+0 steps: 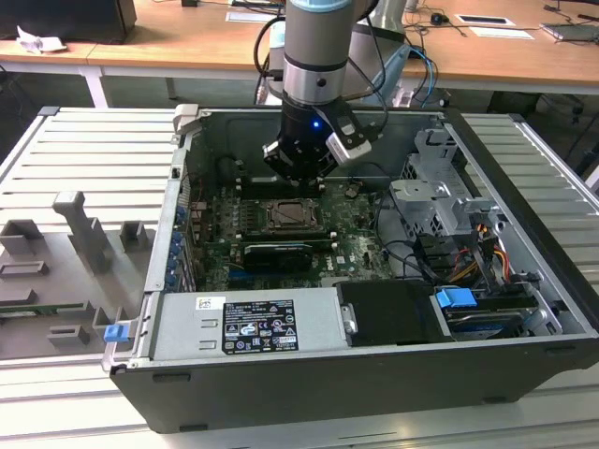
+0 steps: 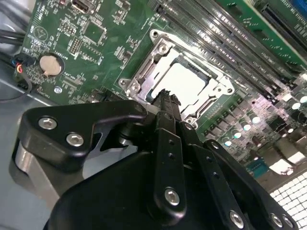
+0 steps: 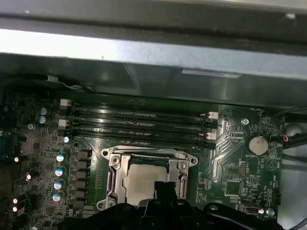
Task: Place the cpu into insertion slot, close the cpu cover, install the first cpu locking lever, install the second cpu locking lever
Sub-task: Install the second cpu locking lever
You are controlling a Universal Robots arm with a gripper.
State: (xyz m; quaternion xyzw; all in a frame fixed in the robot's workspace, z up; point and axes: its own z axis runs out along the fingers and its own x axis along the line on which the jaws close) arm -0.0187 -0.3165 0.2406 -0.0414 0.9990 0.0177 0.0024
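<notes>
From my end, in the second wrist view the gripper (image 2: 165,98) has its fingers pressed together with nothing between them, tips hanging just over the near edge of the insertion slot (image 2: 132,84). The cpu (image 2: 184,84) is already sitting in that slot, pale metal top showing through the window of the cpu cover (image 2: 160,55), and the cover looks to be lying flat over it. I honestly can't tell where the locking levers are.

In the first wrist view, past the socket come the four long memory slots (image 3: 139,124), with a coin cell battery (image 3: 257,143) off to one side on the green motherboard (image 3: 230,163).

In the exterior view, the arm (image 1: 314,56) reaches down into the open PC case (image 1: 524,187); the power supply (image 1: 248,323) sits along the nearest case wall, and a wooden desk (image 1: 187,37) runs behind.
</notes>
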